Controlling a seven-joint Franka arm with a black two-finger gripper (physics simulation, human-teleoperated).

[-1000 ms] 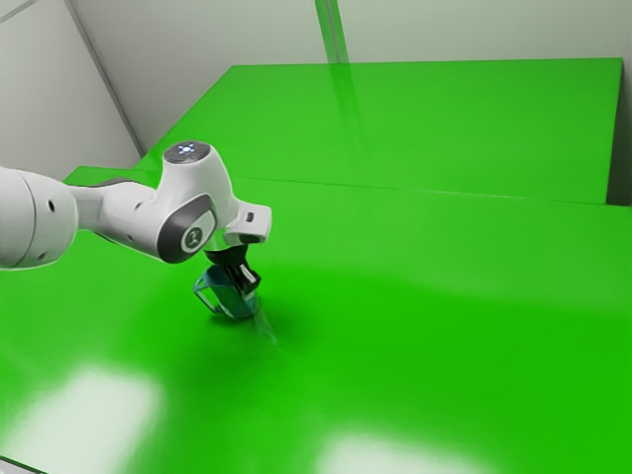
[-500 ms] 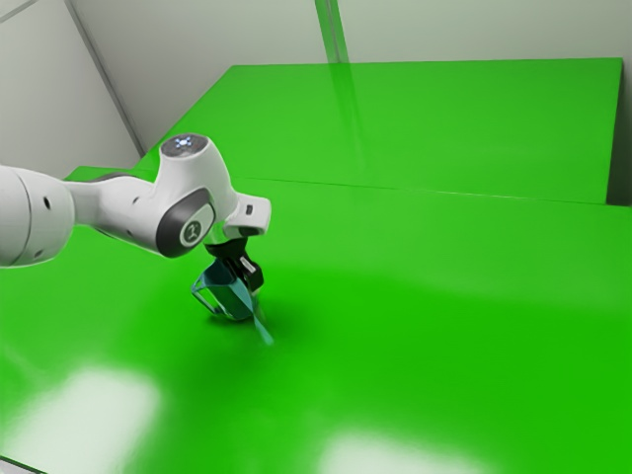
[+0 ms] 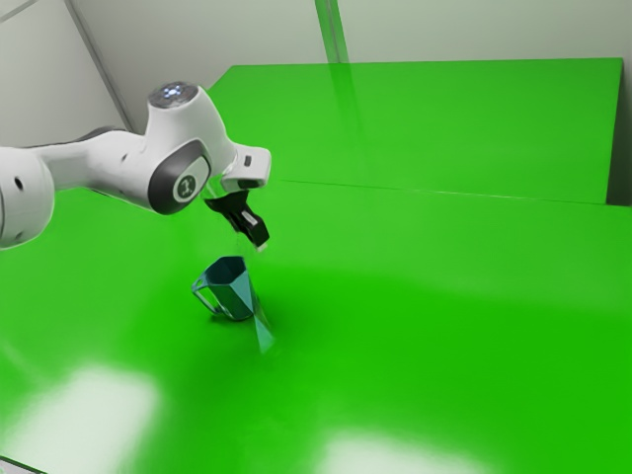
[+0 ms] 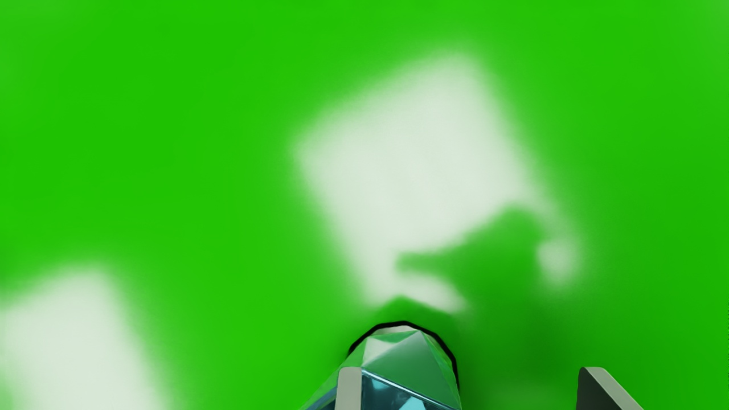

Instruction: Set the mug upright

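The teal faceted mug (image 3: 230, 288) stands upright on the green table (image 3: 415, 296), its opening facing up and its handle toward the exterior view's left. Above it, with a gap between them, hangs my gripper (image 3: 259, 245), not touching it. In the wrist view my gripper (image 4: 470, 387) is open, its two fingers wide apart. Part of the mug (image 4: 407, 364) appears there below and behind one finger; the handle is hidden in that view.
A raised green surface (image 3: 425, 118) spans the back, with pale walls behind it. A teal streak, seemingly a reflection, lies on the table beside the mug. Bright light patches mark the tabletop.
My hand has risen off the mug, and the arm has lifted with it. The mug, earlier partly covered by my fingers, stays at about the same spot on the table.
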